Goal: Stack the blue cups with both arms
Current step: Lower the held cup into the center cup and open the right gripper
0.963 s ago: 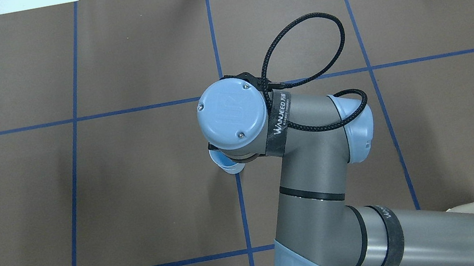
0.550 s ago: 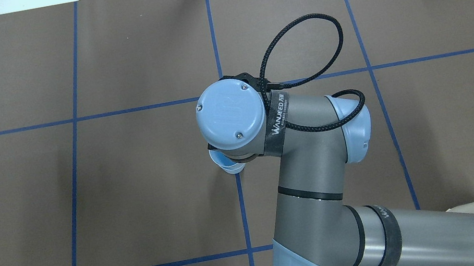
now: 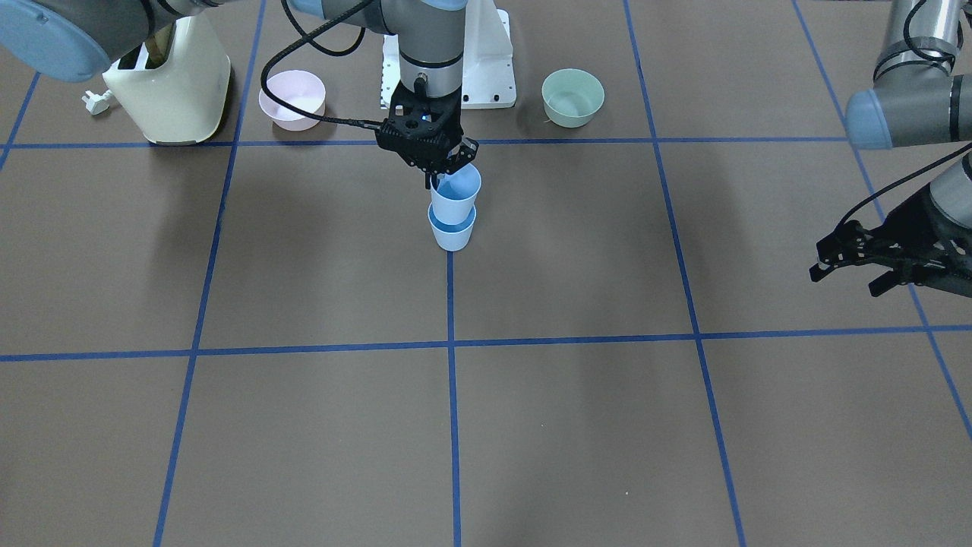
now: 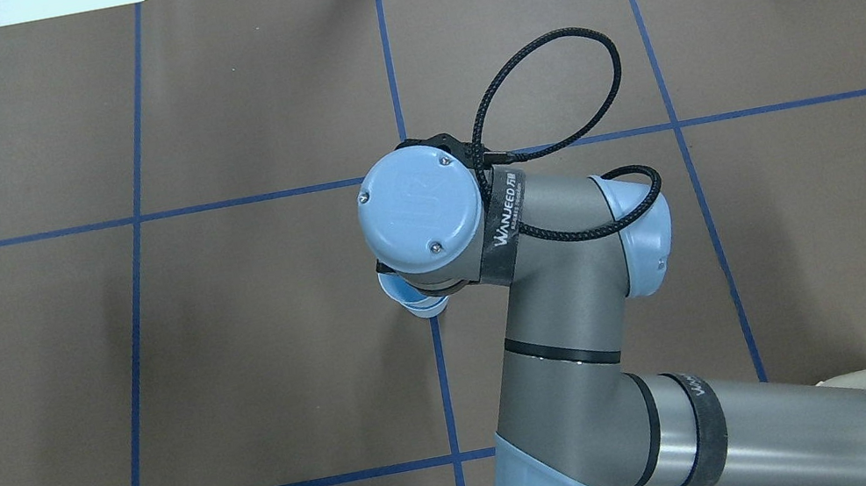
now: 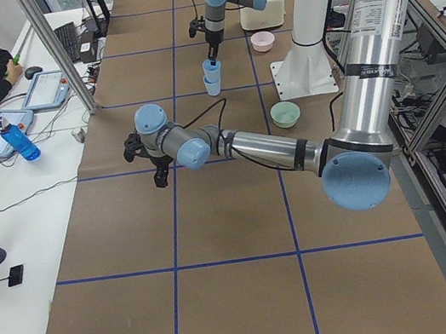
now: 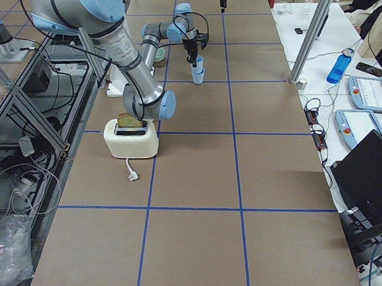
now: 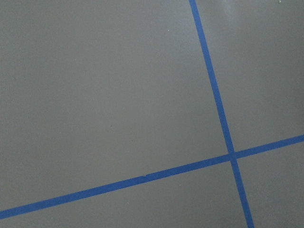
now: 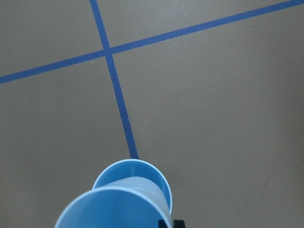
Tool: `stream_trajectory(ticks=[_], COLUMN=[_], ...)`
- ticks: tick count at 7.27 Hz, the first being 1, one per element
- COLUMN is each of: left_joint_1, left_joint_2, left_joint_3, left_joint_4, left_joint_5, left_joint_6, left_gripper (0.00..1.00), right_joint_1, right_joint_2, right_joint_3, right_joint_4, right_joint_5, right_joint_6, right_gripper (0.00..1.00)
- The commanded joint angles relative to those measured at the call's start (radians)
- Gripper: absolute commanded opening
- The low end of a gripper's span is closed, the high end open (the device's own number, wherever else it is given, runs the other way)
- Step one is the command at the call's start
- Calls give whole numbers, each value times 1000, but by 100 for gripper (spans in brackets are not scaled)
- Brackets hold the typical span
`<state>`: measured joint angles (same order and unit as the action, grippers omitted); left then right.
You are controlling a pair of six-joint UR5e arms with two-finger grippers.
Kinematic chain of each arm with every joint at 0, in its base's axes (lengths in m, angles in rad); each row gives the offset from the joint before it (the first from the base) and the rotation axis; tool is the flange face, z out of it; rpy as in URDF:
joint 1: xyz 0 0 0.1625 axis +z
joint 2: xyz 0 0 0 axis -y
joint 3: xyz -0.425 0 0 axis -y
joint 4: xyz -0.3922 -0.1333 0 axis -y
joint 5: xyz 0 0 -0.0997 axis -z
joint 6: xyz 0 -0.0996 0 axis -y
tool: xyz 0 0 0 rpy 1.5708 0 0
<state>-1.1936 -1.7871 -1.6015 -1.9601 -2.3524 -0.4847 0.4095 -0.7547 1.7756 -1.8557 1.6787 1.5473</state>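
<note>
In the front-facing view, slightly above and left of the frame's centre, we saw the right end effector (image 3: 435, 176) pointing down, its fingers narrowed onto the rim of the upper blue cup (image 3: 456, 194). That cup stood upright with its base inside the mouth of the lower blue cup (image 3: 452, 232), which rested on the brown tabletop (image 3: 304, 441) over a blue tape line. We could not tell whether the upper cup was fully seated. At the right edge of the frame, the left end effector (image 3: 849, 275) hung above the tabletop, well apart from the cups, its fingers spread wide and holding nothing. Along the top of the frame we saw a pink bowl (image 3: 292, 99) left of the white base plate (image 3: 486, 68), a mint-green bowl (image 3: 572, 97) right of it, and a cream toaster (image 3: 168, 91) in the upper left.
</note>
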Motion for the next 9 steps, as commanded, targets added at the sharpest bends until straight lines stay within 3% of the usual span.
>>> stream_trajectory(ticks=[1, 4, 5, 6, 9], left_joint_1=[0, 0, 0, 0, 0], left_joint_2=[0, 0, 0, 0, 0], left_joint_3=[0, 0, -1, -2, -6], left_joint_4=[0, 0, 0, 0, 0], left_joint_5=[1, -1, -1, -1, -1], left_joint_6=[0, 0, 0, -2, -6], left_gripper=[98, 98, 98, 98, 98], right_joint_1=[3, 3, 9, 14, 60], right_joint_2=[0, -2, -5, -6, -6], right_joint_3=[-8, -8, -10, -10, 30], right_joint_4=[10, 32, 30, 30, 23], right_joint_5=[-1, -29, -40, -42, -18], right_joint_6=[-7, 2, -13, -13, -59], right_gripper=[0, 0, 70, 100, 100])
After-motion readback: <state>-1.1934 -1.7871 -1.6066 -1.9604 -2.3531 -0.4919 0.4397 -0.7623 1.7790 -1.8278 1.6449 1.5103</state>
